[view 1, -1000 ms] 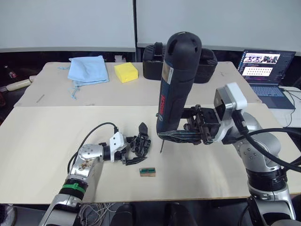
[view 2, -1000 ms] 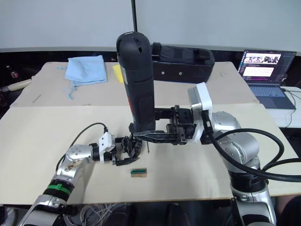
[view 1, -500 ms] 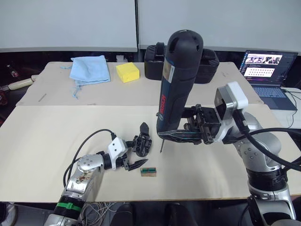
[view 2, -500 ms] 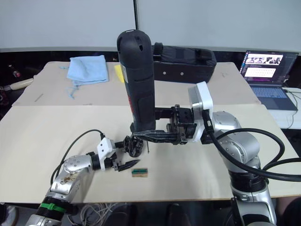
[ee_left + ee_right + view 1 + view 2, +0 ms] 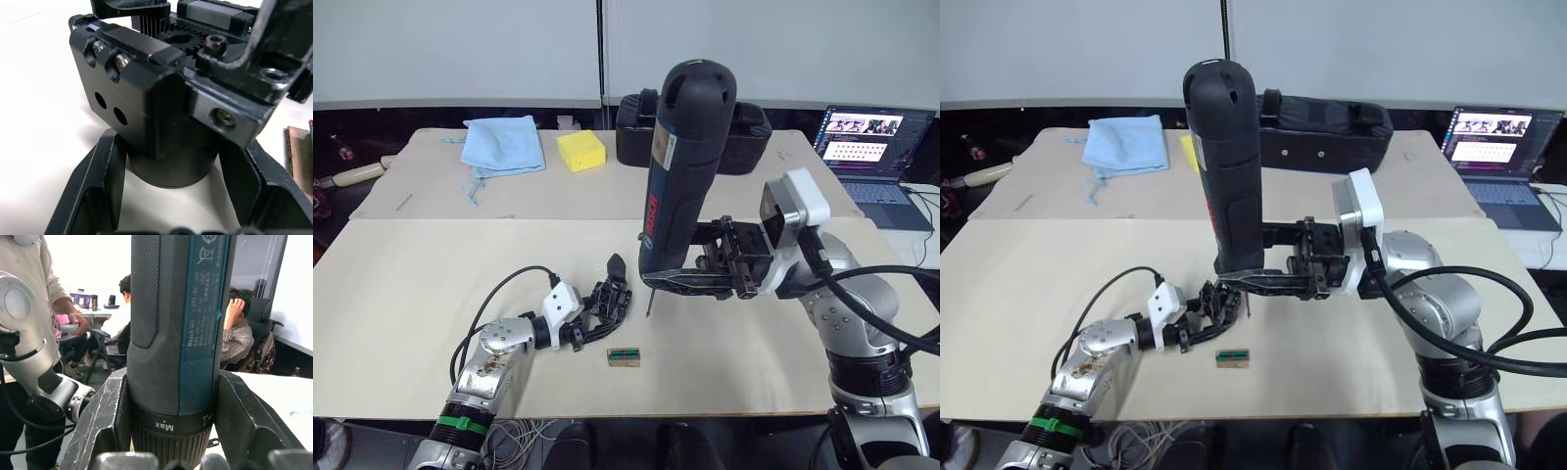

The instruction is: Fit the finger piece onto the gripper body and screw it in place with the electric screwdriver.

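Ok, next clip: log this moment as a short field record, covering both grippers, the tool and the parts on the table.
left gripper: on the table, fingers either side of the black blocky gripper body
right gripper: shut on the thick dark cylindrical electric screwdriver, held upright
screwdriver bit: points down, near the body
finger piece: cannot single out
small brown-and-green box: on the beige table, beside the body
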Robot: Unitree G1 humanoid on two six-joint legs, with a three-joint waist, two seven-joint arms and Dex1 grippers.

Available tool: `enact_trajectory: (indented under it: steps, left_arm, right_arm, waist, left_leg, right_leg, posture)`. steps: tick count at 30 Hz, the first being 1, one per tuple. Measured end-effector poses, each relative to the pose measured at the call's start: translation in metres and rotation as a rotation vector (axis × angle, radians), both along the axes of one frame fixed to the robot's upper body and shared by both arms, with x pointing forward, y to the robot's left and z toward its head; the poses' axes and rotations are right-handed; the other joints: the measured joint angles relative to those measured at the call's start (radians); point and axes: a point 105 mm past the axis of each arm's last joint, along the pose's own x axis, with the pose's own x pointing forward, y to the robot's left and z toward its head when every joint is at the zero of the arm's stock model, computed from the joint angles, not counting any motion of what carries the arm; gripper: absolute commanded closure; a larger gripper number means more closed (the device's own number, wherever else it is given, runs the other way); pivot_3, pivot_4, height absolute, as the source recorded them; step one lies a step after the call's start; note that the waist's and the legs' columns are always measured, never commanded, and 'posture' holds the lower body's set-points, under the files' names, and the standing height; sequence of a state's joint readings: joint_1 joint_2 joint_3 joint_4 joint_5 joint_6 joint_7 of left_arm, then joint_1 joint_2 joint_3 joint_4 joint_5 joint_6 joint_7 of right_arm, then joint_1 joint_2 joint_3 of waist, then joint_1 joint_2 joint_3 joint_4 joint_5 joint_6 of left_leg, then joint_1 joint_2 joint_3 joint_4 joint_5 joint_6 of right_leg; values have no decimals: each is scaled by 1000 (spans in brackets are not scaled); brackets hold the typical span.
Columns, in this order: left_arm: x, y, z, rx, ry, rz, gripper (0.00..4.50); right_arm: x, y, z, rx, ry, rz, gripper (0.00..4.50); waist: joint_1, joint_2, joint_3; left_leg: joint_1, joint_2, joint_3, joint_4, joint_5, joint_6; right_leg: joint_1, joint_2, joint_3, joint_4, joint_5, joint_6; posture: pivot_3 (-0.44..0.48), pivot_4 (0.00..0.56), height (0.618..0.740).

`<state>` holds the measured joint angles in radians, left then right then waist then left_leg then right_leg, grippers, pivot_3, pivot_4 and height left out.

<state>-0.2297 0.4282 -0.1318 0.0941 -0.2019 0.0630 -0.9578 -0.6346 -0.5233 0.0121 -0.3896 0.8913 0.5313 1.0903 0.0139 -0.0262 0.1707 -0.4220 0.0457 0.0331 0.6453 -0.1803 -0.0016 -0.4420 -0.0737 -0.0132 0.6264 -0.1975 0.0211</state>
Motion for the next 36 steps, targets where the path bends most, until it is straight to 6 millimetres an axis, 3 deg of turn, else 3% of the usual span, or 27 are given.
enact_trajectory:
  steps: [7,12,23,36]
  left_arm:
    - [1,-4,1,10,-4,-13,2229]
    - [1,-3,1,14,-4,-14,2229]
    - [1,-1,-1,14,-6,-20,2229]
    - [3,-1,-1,16,-12,-32,2229]
  right_arm:
    - [-7,16,29,68,-16,81,2572]
    - [-5,32,36,69,-12,102,2572]
    - [21,59,15,20,4,22,2572]
    - [29,70,-5,-7,-11,2,2572]
  waist:
    - [1,0,0]
    - [-1,0,0]
    - [-2,0,0]
    - [-2,0,0]
  left_leg:
    - [0,0,0,0,0,0]
    - [0,0,0,0,0,0]
    - [0,0,0,0,0,0]
    - [0,0,0,0,0,0]
  right_leg:
    - [0,0,0,0,1,1]
    - [0,0,0,0,1,1]
    - [0,0,0,0,1,1]
    - [0,0,-1,1,1,1]
  posture:
    - [0,150,740]
    - [0,150,740]
    - [0,150,740]
    - [0,150,740]
